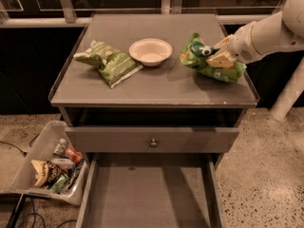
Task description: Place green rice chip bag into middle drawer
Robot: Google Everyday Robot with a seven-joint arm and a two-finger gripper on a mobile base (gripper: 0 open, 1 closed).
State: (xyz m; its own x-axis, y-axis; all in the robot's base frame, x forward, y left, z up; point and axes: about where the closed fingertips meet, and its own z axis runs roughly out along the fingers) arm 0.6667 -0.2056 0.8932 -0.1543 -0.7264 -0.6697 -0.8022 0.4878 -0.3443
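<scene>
The green rice chip bag [202, 56] lies crinkled on the right side of the grey cabinet top [156, 87]. My gripper [222, 52] reaches in from the right and is closed on the bag's right part, with the bag still touching the top. The middle drawer [147, 196] is pulled out below at the front, showing a flat grey floor with nothing in it.
A paler olive-green striped bag [107, 61] lies on the left of the top, and a white bowl [150, 51] in the middle. A closed drawer front with a round knob [153, 142] sits above the open drawer. A white bin of snacks [50, 165] stands on the floor at the left.
</scene>
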